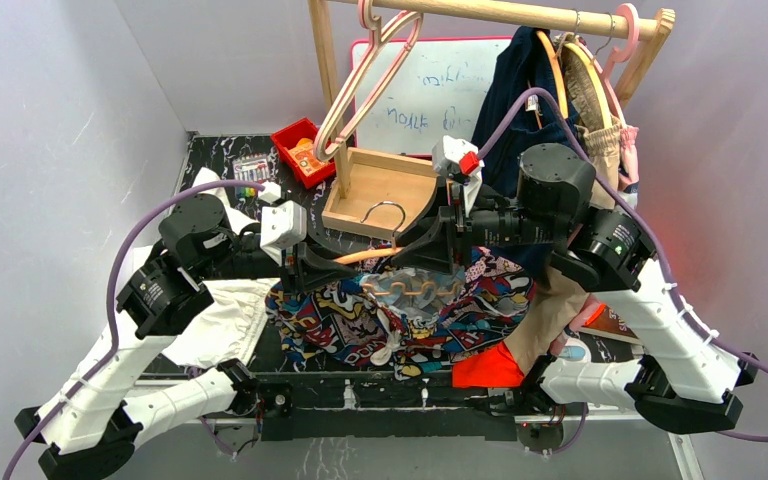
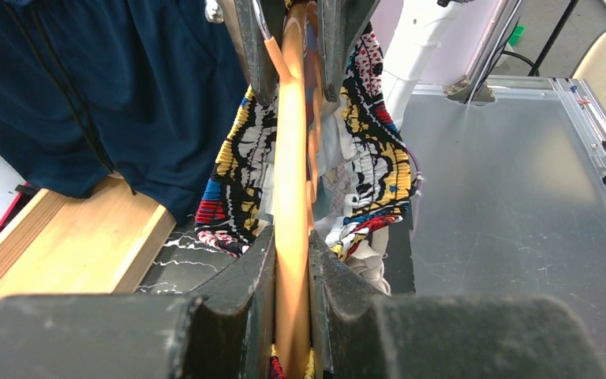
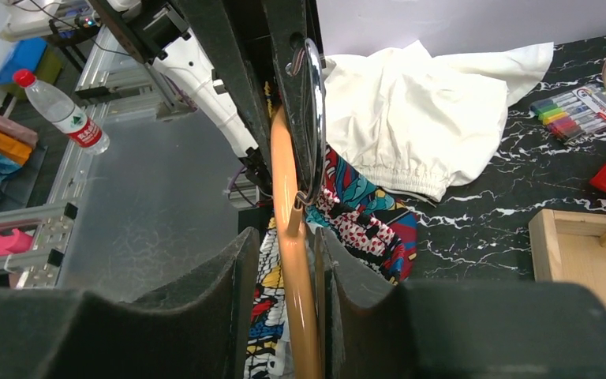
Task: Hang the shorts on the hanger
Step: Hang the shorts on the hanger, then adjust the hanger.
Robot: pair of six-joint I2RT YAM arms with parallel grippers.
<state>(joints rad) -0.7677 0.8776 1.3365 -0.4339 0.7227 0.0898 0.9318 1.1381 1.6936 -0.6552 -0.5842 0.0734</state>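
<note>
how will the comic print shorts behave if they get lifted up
Likely floppy: the shorts hang in soft folds, so they'd sag. Thin fabric, probably light. May slip on the slim hanger, though its zigzag bar might catch them.

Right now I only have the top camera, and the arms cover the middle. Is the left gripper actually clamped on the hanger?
Observer: Yes. In the left wrist view the left gripper has both fingers pressed against the orange hanger.
Operator: And the right one?
Observer: In its own wrist view the right gripper straddles the same bar, but I cannot tell whether it is pinching.
Operator: Where are the shorts?
Observer: From the left wrist, the shorts hang on both sides of the bar, between the two grippers.
</note>
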